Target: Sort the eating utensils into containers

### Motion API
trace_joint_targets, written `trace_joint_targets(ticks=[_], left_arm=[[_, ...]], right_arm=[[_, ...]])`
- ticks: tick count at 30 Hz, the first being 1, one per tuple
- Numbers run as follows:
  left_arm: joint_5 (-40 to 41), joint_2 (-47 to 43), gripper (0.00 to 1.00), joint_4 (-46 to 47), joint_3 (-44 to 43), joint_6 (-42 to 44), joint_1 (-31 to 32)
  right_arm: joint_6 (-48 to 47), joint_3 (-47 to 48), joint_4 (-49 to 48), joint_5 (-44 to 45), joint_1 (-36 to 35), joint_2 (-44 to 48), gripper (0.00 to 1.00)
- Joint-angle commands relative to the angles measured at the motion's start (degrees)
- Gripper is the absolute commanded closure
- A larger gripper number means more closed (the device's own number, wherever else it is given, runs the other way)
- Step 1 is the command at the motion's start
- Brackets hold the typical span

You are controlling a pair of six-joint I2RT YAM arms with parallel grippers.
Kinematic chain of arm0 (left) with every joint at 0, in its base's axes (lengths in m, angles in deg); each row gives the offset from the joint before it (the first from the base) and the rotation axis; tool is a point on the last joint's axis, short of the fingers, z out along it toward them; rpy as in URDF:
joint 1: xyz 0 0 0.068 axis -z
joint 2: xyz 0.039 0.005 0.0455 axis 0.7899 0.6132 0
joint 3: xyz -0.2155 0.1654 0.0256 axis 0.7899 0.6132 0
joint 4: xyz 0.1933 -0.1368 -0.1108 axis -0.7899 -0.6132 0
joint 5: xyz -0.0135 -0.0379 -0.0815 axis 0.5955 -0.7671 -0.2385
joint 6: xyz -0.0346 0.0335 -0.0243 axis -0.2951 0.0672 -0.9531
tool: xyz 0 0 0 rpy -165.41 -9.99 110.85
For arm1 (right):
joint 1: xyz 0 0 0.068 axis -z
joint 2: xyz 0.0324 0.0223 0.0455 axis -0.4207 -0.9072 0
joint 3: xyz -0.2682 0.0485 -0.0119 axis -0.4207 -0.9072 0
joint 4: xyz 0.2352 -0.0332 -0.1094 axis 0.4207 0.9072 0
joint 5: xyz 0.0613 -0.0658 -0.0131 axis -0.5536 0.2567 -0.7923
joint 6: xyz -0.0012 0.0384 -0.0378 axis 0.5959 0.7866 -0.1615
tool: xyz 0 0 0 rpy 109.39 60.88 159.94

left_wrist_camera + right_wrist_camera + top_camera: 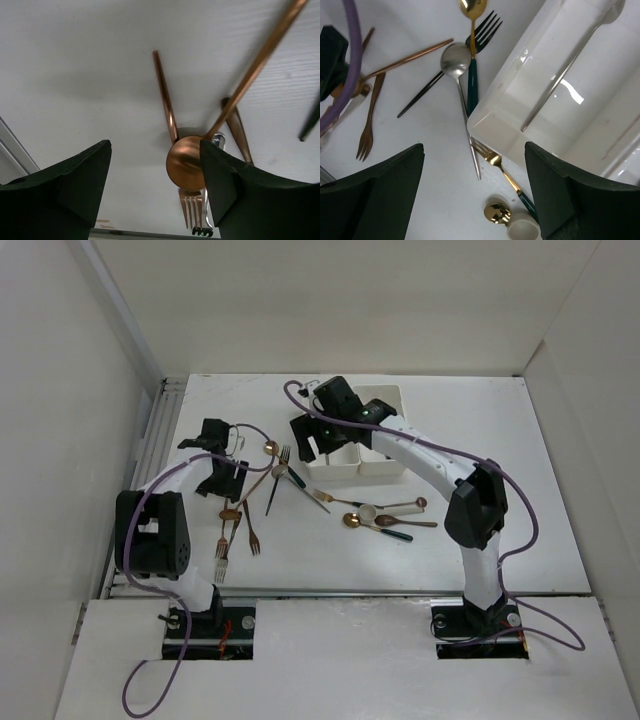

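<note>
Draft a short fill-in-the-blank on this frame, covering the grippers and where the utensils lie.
1. The left gripper and the right gripper both have their jaws ____, with nothing held.
2. The utensil lying inside the white bin is ____ in colour.
3. The copper spoon rests its bowl over a copper ____.
Missing words: open; silver; fork.

White table (560, 540) — plain white walls (60, 390)

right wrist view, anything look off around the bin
Nothing damaged or spilled. A silver utensil in the white bin lies lengthwise, parallel to its long walls. On the table beside it, loose pieces overlap: the bowl of a silver spoon sits across the handle of a black fork.
</note>
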Motion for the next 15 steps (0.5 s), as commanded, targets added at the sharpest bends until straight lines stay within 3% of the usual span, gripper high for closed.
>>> trace_joint_targets(ticks=[1, 12, 13, 15], left_arm=[[-1.68, 2.92, 0.32, -1.59, -2.58, -3.98, -1.8], [-7.92, 11.09, 0.54, -3.87, -3.74, -3.28, -3.56], [-7.4, 12.32, 0.65, -3.88, -3.73, -3.28, -3.56], [-6.86, 13.64, 0.77, -3.88, -3.13, -3.28, -3.56]], right_arm=[[-1.66, -0.35, -1.82, -1.26, -1.15, 1.84, 0.14], [-1.13, -5.62, -3.4, -0.12, -1.68, 5.43, 0.14], [-1.13, -6.23, -3.4, 0.4, -1.68, 5.44, 0.14], [-1.13, -6.24, -3.4, 1.02, -1.68, 5.97, 0.14]])
